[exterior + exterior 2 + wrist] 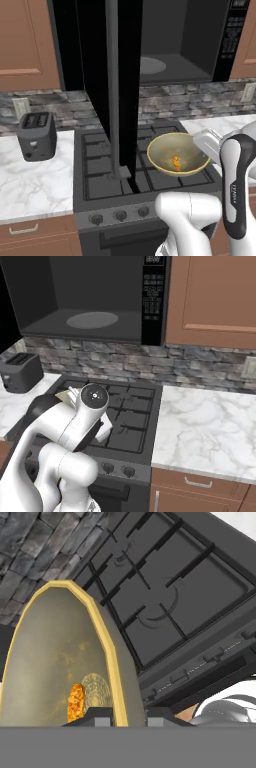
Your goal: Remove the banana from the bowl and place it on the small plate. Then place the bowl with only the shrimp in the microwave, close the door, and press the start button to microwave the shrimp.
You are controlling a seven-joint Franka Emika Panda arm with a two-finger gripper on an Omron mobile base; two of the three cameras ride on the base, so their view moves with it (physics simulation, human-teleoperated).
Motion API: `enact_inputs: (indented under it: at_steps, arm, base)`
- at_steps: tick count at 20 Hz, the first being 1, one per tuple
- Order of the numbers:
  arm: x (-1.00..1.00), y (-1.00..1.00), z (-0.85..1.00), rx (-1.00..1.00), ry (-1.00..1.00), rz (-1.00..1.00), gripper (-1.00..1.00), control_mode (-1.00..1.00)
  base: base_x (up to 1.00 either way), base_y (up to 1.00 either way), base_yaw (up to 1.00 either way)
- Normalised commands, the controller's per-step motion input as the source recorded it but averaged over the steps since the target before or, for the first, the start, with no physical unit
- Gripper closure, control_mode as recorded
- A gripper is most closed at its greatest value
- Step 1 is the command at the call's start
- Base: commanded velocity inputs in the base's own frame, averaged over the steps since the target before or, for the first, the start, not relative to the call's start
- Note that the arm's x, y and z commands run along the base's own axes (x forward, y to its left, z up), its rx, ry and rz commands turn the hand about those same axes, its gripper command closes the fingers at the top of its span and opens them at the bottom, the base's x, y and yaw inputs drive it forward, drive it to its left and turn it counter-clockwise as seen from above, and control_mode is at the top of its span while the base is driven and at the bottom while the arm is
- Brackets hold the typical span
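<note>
The tan-yellow bowl hangs tilted above the stove's right burners, in front of the open microwave. The orange shrimp lies alone on its olive inside. My gripper is shut on the bowl's right rim. In the hand view the two fingertips straddle the rim of the bowl, with the shrimp just inside. The black door stands swung out, its grey bar handle facing me. The banana and the small plate are out of view.
A black gas stove lies below the bowl. A dark toaster stands on the left marble counter. The microwave's turntable and keypad strip face me. Marble counter spreads to the right. Brown cabinets flank the microwave.
</note>
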Motion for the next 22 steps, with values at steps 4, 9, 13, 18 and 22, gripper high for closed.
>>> enact_inputs:
  at_steps: [4, 9, 13, 18, 22]
  arm:
    - [0.0, 0.0, 0.0, 0.0, 0.0, 0.0, 1.0, 1.0]
    - [0.0, 0.0, 0.0, 0.0, 0.0, 0.0, 1.0, 1.0]
    - [0.0, 0.0, 0.0, 0.0, 0.0, 0.0, 1.0, 1.0]
    - [0.09, -0.02, -0.08, 0.03, 0.0, 0.05, 1.0, -1.0]
    - [-0.01, -0.03, 0.18, 0.05, -0.2, 0.0, 1.0, -1.0]
  base:
    - [0.4, 0.37, -0.06]
    - [0.26, 0.06, -0.01]
    - [0.35, 0.0, 0.03]
    - [0.14, 0.0, 0.04]
    - [0.0, 0.0, 0.0]
